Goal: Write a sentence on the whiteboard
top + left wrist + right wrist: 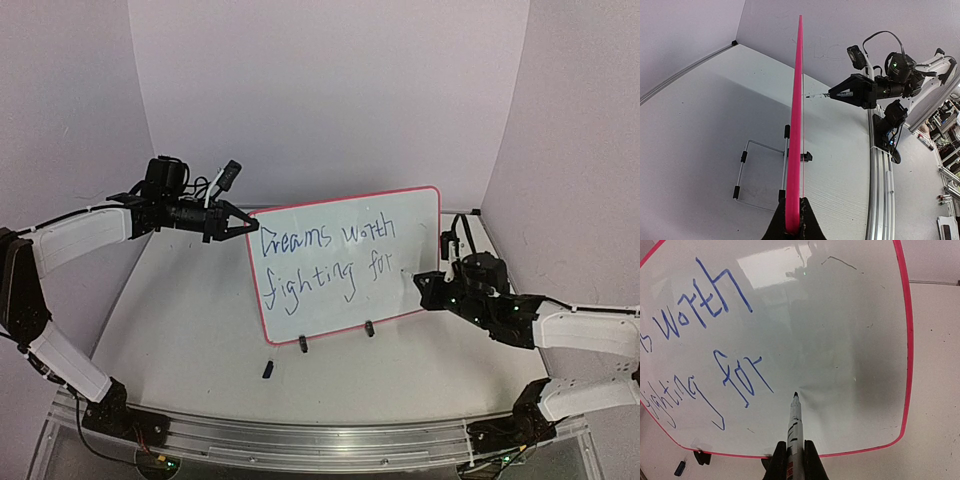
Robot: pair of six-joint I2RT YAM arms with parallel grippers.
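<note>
The whiteboard [345, 265] stands upright mid-tabletop [180, 330], long axis 9 to 3 o'clock, its 10 o'clock corner clenched by the left end effector [248, 226]. The right end effector [425, 288], nearer the blank patch, grasps a marker [794, 420] aimed at the board just 3 o'clock of "for"

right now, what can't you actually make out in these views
- Left wrist view: whiteboard seen edge-on in the left claw, so its writing is hidden.
- Right wrist view: the starts of both lines are cut off by the left edge; it is unclear whether the marker in the right claw touches the board.
- Top view: small dark thing on the table, too small to identify.
</note>
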